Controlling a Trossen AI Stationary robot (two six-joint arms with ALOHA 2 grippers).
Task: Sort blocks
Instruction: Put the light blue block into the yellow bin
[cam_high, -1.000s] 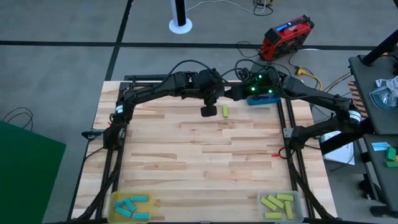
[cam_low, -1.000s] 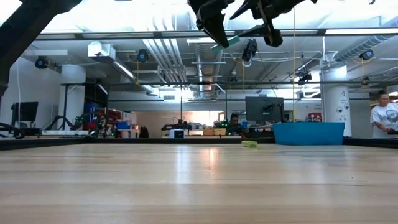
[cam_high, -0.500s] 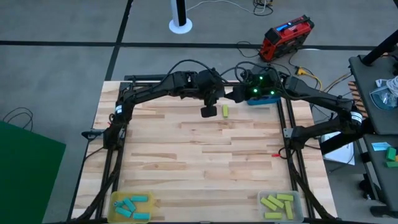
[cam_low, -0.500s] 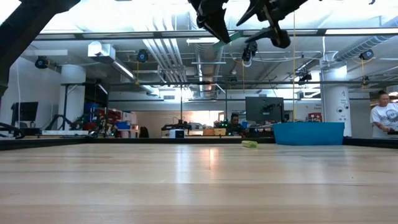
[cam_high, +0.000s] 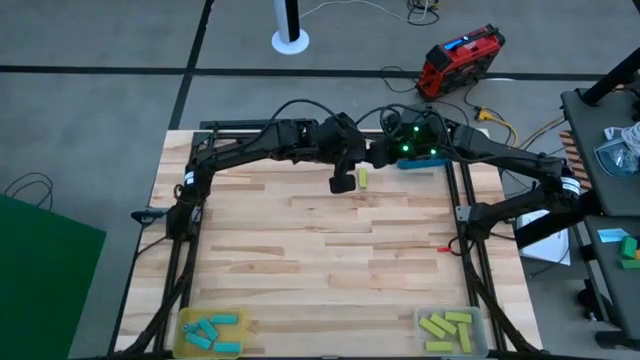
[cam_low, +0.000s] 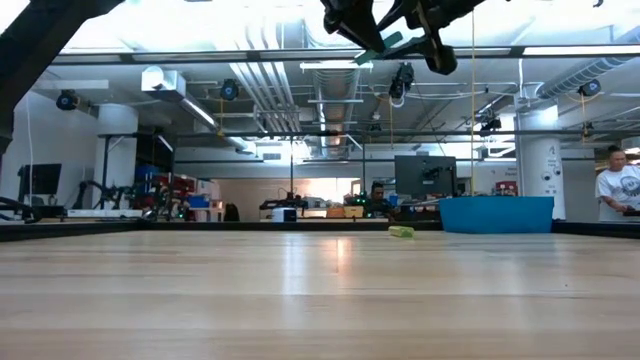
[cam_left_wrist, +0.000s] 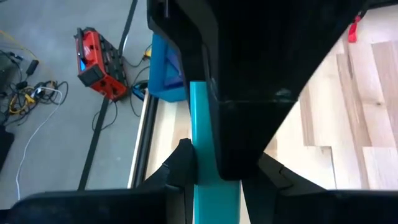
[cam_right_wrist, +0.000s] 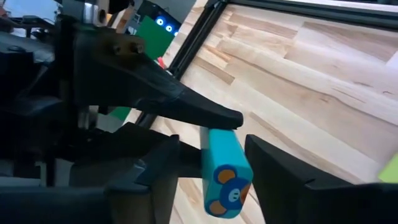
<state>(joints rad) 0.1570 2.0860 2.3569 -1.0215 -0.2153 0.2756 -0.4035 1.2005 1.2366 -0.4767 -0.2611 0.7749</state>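
A cyan-blue block (cam_right_wrist: 225, 177) with a bear face on its end hangs high over the table's far side, also showing in the low view (cam_low: 385, 45). My left gripper (cam_high: 342, 181) (cam_left_wrist: 221, 171) is shut on it. My right gripper (cam_high: 380, 152) (cam_right_wrist: 211, 148) is open, one finger on either side of the same block. One yellow-green block (cam_high: 363, 178) lies flat on the table below them. My left gripper pinches the cyan-blue block between its two fingers. One finger (cam_left_wrist: 182, 158) lies against a long side (cam_left_wrist: 196, 149), and the block runs across the fingers. My right gripper's dark finger hides the other side. The block is lifted clear, far above the table.
A blue tray (cam_high: 425, 159) stands at the far right edge. At the near left, a yellow tray (cam_high: 188, 318) holds several cyan-blue blocks. At the near right, a clear tray (cam_high: 420, 316) holds several yellow-green ones. A person (cam_low: 620, 185) stands in the room beyond.
My left gripper has gone a little toward the table's right, toward my right gripper, carrying the cyan-blue block. The block still slants and now lies between my right gripper's fingers.
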